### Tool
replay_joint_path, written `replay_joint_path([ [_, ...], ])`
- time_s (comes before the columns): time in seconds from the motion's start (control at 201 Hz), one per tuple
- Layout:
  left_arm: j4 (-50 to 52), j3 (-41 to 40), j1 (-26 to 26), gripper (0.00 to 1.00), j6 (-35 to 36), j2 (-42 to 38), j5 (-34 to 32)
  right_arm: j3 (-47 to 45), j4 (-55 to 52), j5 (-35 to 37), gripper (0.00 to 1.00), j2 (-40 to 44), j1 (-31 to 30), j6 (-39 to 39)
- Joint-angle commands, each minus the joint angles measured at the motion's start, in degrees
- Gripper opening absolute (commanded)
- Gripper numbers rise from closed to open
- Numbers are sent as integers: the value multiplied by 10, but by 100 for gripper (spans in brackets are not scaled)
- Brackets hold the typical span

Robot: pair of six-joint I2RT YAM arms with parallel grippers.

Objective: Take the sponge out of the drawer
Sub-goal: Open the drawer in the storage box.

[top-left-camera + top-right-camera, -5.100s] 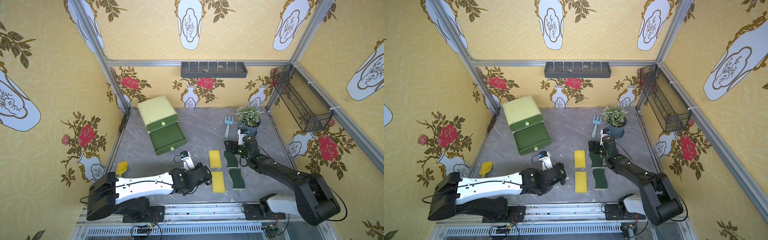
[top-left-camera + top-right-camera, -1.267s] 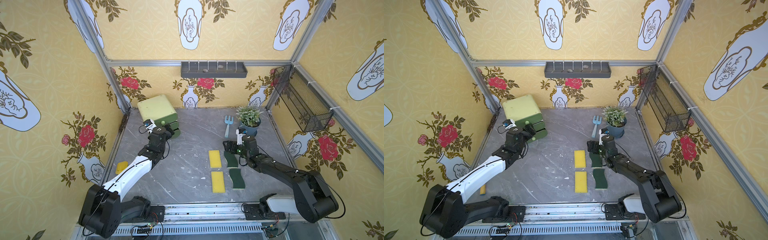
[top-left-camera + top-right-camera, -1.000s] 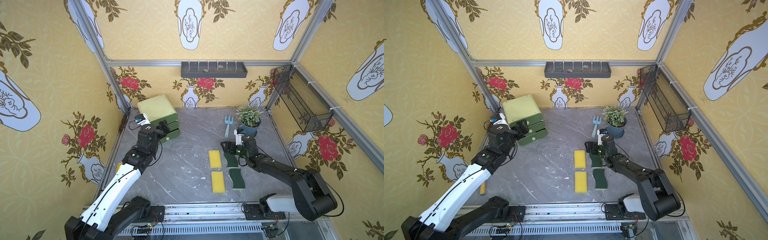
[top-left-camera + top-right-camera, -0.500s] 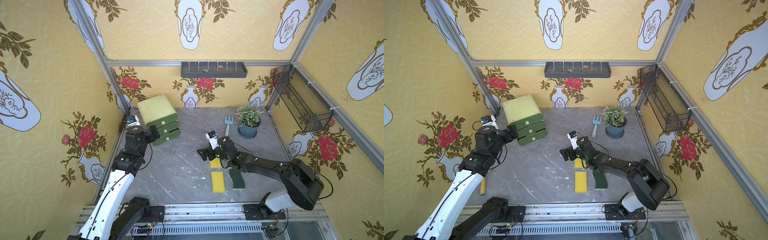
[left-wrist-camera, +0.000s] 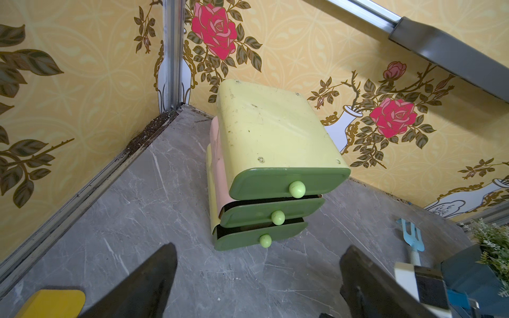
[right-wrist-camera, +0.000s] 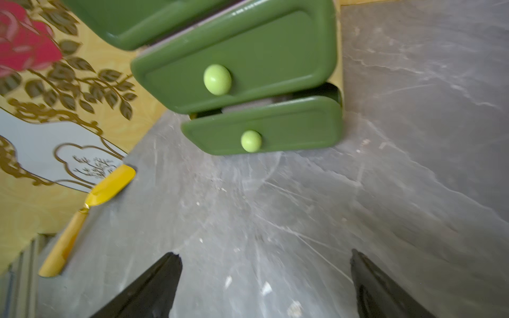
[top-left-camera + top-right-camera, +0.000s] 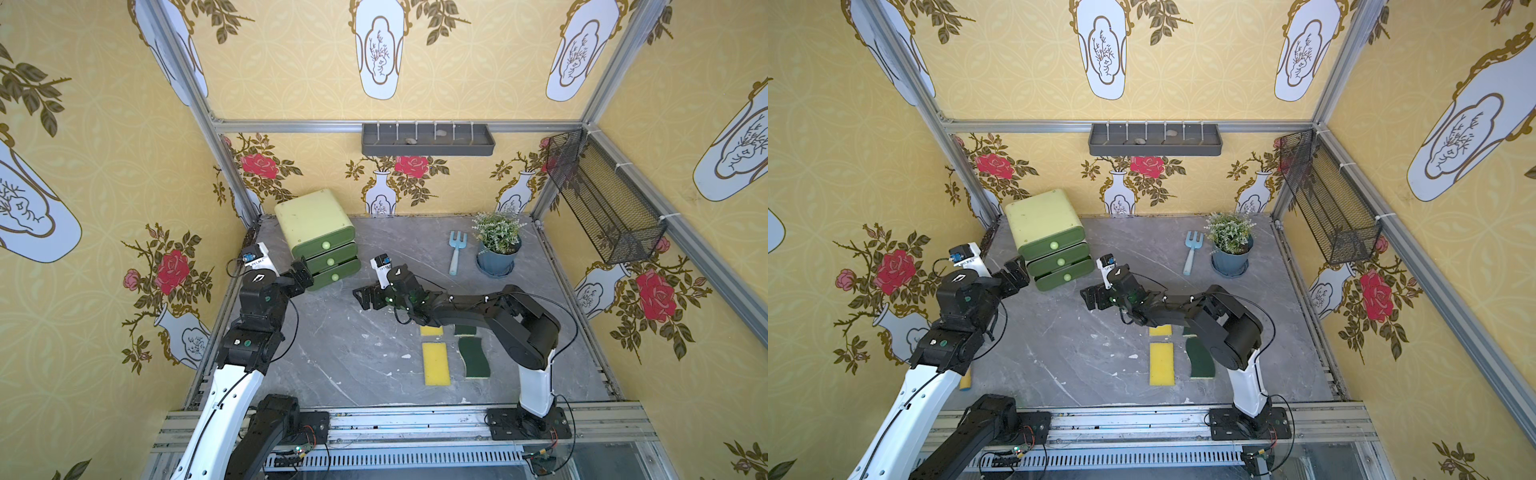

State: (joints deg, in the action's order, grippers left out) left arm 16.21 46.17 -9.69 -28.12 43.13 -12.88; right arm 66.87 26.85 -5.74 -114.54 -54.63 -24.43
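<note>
Drawers pushed in again; right arm swung over to the cabinet.
Well out in front of the cabinet, four sponges lie on the floor; none shows inside. The right gripper, fingers wide and empty, now faces the barely ajar bottom drawer. The left gripper, also wide, has backed to its front corner. The knob is unblocked, with the fork and plant off to the side.

The drawer chest before me is pale yellow-green on top, with dark green fronts and light green knobs. To its right I see a yellow sponge, a dark green sponge and a light blue fork. Behind it, yellow wallpaper bears red roses.
</note>
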Motion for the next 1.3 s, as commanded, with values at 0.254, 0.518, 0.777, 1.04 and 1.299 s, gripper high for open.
replay_joint_path([
  [0.254,-24,-9,21,97,-10,-7,36,106,67,-91,94,-110,6,-214],
  [0.518,-25,-11,27,98,-12,-4,37,186,80,-148,84,-199,10,-307],
  [0.777,-26,-12,34,98,-14,1,41,216,127,-158,68,-249,21,-365],
  [1.04,-28,-13,39,98,-16,4,48,239,152,-161,57,-277,30,-393],
  [1.299,-29,-14,42,98,-17,6,52,262,171,-169,53,-301,30,-407],
])
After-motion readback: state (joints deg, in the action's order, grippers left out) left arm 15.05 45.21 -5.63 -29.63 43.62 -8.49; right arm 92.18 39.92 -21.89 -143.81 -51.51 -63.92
